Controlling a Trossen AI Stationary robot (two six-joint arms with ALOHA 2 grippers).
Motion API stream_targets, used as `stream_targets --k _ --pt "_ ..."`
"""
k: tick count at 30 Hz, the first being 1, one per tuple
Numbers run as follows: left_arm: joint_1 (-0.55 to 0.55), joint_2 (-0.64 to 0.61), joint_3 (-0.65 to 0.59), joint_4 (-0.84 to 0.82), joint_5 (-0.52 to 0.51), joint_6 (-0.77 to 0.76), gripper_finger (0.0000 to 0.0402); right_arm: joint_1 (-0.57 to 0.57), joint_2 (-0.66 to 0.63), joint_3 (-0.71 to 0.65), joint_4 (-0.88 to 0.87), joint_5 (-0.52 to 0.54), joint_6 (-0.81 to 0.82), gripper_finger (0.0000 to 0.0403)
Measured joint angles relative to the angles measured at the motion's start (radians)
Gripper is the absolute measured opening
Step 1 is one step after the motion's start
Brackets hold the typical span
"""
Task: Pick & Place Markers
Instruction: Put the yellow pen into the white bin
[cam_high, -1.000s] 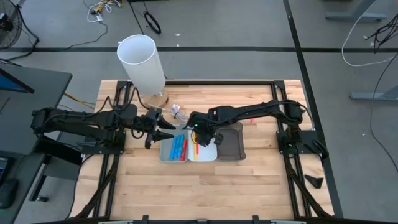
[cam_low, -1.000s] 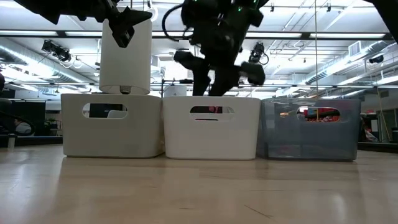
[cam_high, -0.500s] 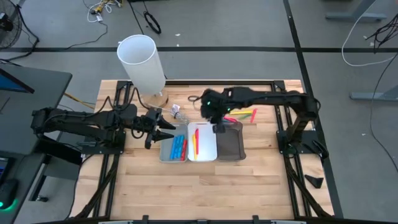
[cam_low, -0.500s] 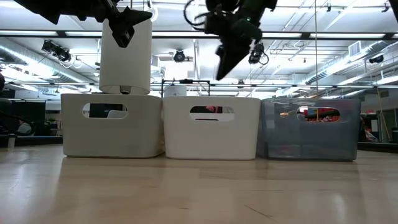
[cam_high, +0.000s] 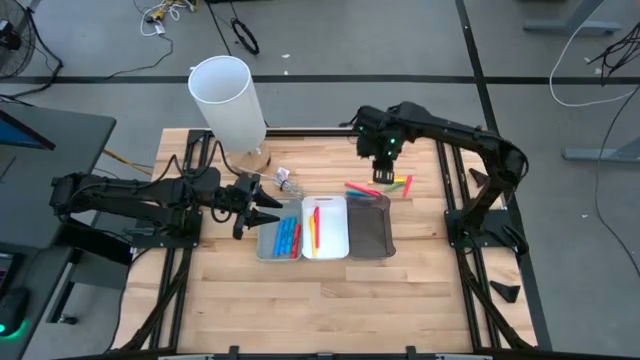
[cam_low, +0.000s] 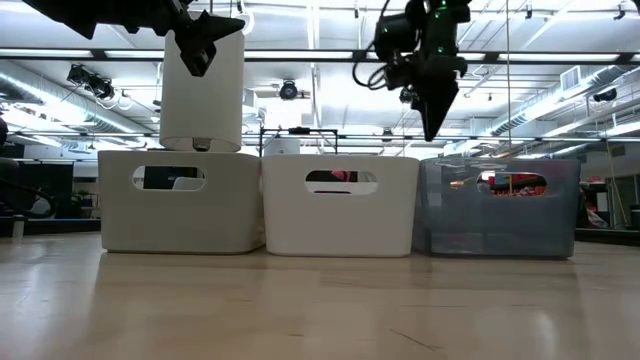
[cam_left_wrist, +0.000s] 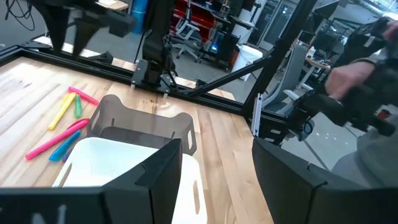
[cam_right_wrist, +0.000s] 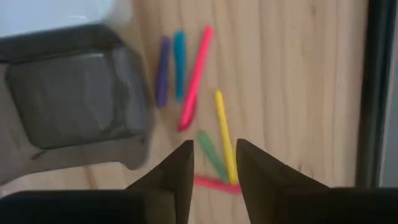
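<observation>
Several loose markers (cam_high: 380, 187), pink, yellow, green and blue, lie flat on the wood just beyond the grey tray (cam_high: 372, 228). Blue markers and a red one lie in the left white tray (cam_high: 285, 238); yellow and red ones lie in the middle white tray (cam_high: 318, 226). My right gripper (cam_high: 383, 170) hangs open above the loose pile, fingers pointing down, and its wrist view shows the markers (cam_right_wrist: 196, 81) below the fingertips (cam_right_wrist: 214, 158). My left gripper (cam_high: 262, 205) waits open by the left tray's far left corner.
A tall white cylinder (cam_high: 230, 100) stands at the table's far left, behind my left arm. Three trays sit side by side mid-table. Black frame rails (cam_right_wrist: 379, 93) run along the far and right edges near the loose markers. Bare wood lies on the near side of the trays.
My right gripper has risen from over the middle white tray and swung toward the table's far right, turning about as it went; it now hangs above the loose markers beyond the grey tray. My left arm has kept still.
</observation>
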Motion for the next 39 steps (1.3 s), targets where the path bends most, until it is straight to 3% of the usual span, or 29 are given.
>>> stream_targets --k 13,27,39 --pt "0.0 0.0 0.0 0.0 0.0 0.0 0.0202 -0.12 0.0 -0.015 0.078 0.001 -0.102 0.0119" --pt "0.0 0.0 0.0 0.0 0.0 0.0 0.0202 -0.118 0.002 -0.305 0.279 0.0 -0.215 0.0119" --pt "0.0 0.0 0.0 0.0 0.0 0.0 0.0202 -0.137 0.002 -0.452 0.427 -0.001 -0.251 0.0119"
